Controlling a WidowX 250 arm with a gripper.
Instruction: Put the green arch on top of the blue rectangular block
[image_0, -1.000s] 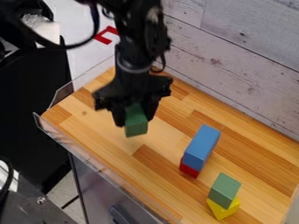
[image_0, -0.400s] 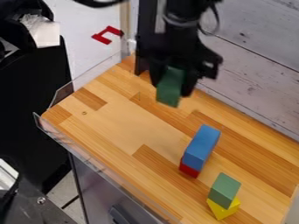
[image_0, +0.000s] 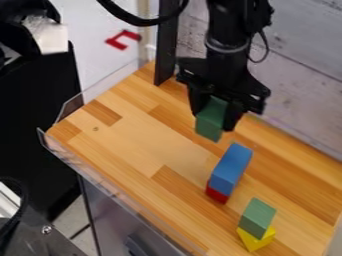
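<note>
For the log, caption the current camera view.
Gripper holds green block above the counter, near blue block on red block.

Appeared to be a robotics lab or similar test space. Found a black robot arm (image_0: 228, 42) over a butcher-block work surface (image_0: 137, 145), with coloured blocks (image_0: 232, 162) set out on it. Noted a clear plastic guard (image_0: 69, 106) along one edge, a pale plank backdrop (image_0: 304, 75) and a looping black cable (image_0: 138, 21). Observed dark, bolted hardware (image_0: 50, 240) at lower left.
</note>
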